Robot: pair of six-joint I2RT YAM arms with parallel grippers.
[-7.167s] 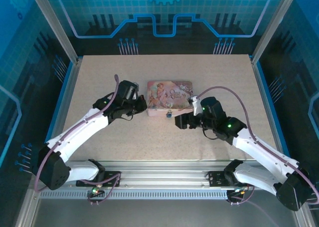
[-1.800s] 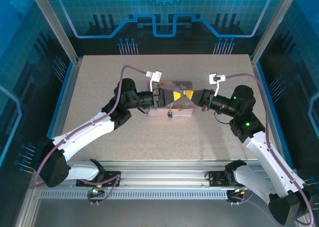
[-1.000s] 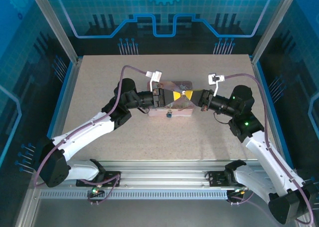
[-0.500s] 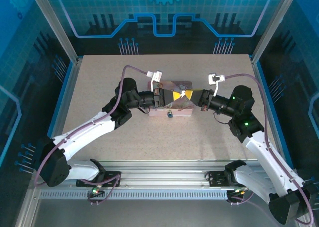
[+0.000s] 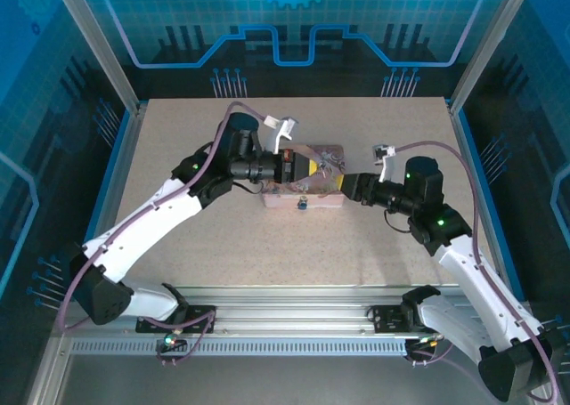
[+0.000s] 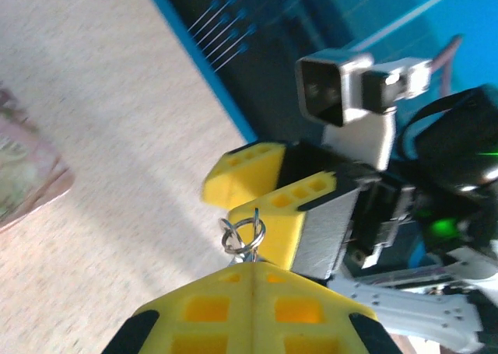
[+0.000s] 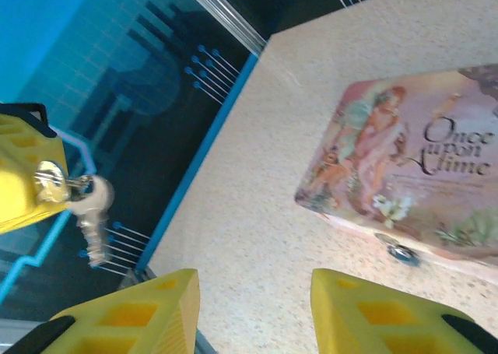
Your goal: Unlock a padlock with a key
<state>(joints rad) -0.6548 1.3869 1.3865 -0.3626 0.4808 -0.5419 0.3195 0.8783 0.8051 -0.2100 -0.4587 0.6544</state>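
Since the key (image 7: pixel 93 214) is far smaller than either end effector, it is carried by its ring (image 6: pixel 243 236) and not by its blade.

Left end effector (image 6: pixel 253 275): fingers pressed together, pinching the ring, whose loop sticks out just past the tips. It is held up off the bench (image 7: pixel 257 206), over the pink box (image 7: pixel 405 167) in the top view. Judged purpose: to present the key in mid-air where the other arm can reach it.

Key: hangs free from the ring beside the left fingertip, touching nothing else. Hanging this loosely it can swing, so it cannot be aimed at a keyhole. A firmer hold on its head looks necessary.

Right end effector (image 7: pixel 253 292): jaws parted, holding nothing. It faces the left one at close range, with the key just off to one side of its gap. Judged stance: ready to receive the key.

Padlock (image 7: pixel 398 250): at the front wall of the pink box, near the wall's middle, low by the bench. It is too small to tell whether the shackle is closed, and neither end effector touches it. The box lies flat with its lid up, which leaves the lock on the side facing the arms.

Step in hand, as judged: handing over or re-gripping the key. Insertion has not begun.
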